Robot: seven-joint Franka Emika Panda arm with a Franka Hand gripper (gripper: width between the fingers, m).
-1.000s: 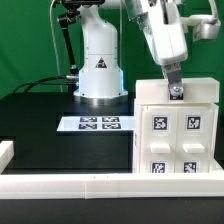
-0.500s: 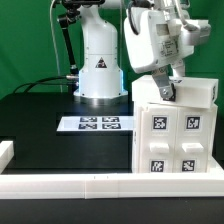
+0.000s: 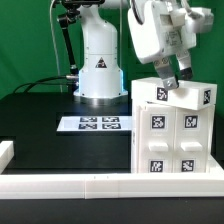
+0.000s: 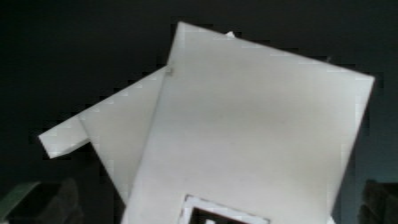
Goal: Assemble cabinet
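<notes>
You see the cabinet (image 3: 173, 138) sitting beside the marker board (image 3: 97, 123), on the exterior view's right. Your gripper (image 3: 167, 86) hangs tilted at the cabinet's top panel (image 3: 176, 94); its jaws are open and do not grip it.

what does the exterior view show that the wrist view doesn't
Only the exterior view shows the arm's base, the marker board on the black table, the white rail in front, the claw at the cabinet's top, and the cabinet's front with its four tags. Only the wrist view shows a close look at a tilted white panel, with one tag cut off at the picture's edge. Both show the cabinet.
</notes>
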